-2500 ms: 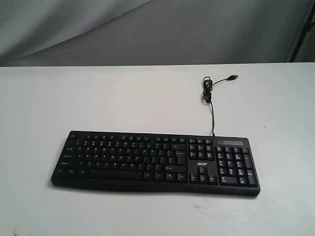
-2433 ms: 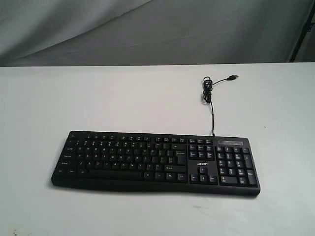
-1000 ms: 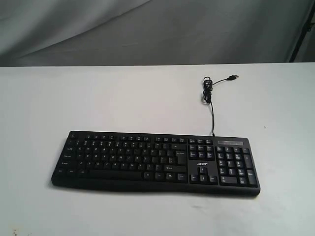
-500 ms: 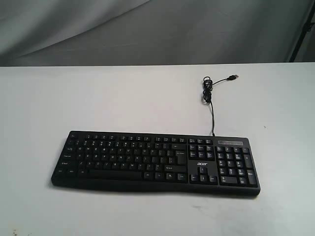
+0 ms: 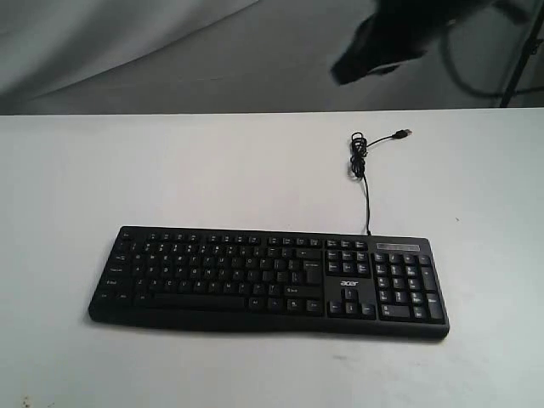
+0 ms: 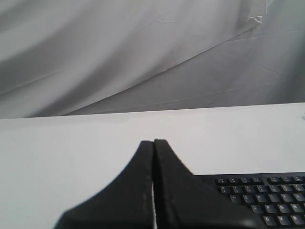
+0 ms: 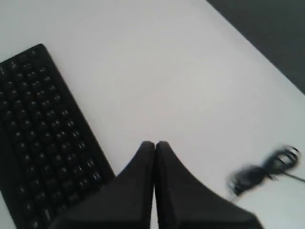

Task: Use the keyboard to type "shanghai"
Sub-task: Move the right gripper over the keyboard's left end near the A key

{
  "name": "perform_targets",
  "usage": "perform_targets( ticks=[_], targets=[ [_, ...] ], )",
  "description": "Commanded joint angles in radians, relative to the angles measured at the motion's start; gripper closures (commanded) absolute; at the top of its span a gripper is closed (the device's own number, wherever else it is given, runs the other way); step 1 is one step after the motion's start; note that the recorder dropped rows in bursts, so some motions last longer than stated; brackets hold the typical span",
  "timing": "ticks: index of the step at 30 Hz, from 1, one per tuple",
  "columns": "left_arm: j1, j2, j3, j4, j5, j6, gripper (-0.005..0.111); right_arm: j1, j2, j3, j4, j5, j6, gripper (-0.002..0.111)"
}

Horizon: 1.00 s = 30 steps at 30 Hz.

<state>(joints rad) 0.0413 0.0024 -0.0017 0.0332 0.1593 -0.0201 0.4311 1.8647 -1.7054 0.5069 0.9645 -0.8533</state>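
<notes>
Both grippers are pinched fully together, nothing between them: left gripper (image 6: 153, 143), right gripper (image 7: 155, 144). Only the exterior view shows the whole keyboard (image 5: 268, 280) lying flat on the white table (image 5: 212, 170), cable (image 5: 364, 170) coiled behind it, grey curtain (image 5: 170, 51) backdrop.
</notes>
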Motion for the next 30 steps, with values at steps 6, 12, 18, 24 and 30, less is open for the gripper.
perform_targets(
  ticks=[6,12,18,24,30],
  targets=[
    [-0.006,-0.002,0.002,-0.002,-0.005,-0.003,0.107,0.402,0.297,-0.098,-0.066,-0.099,-0.038,0.108],
    [-0.006,-0.002,0.002,-0.002,-0.005,-0.003,0.107,0.479,0.47,-0.345,-0.152,-0.08,0.11,0.108],
    [-0.006,-0.002,0.002,-0.002,-0.005,-0.003,0.107,0.509,0.521,-0.388,-0.137,-0.085,0.11,0.108],
    [-0.006,-0.002,0.002,-0.002,-0.005,-0.003,0.107,0.509,0.561,-0.389,-0.142,-0.083,0.117,0.108],
    [-0.006,-0.002,0.002,-0.002,-0.005,-0.003,0.107,0.509,0.579,-0.389,-0.142,-0.05,0.12,0.108]
  ],
)
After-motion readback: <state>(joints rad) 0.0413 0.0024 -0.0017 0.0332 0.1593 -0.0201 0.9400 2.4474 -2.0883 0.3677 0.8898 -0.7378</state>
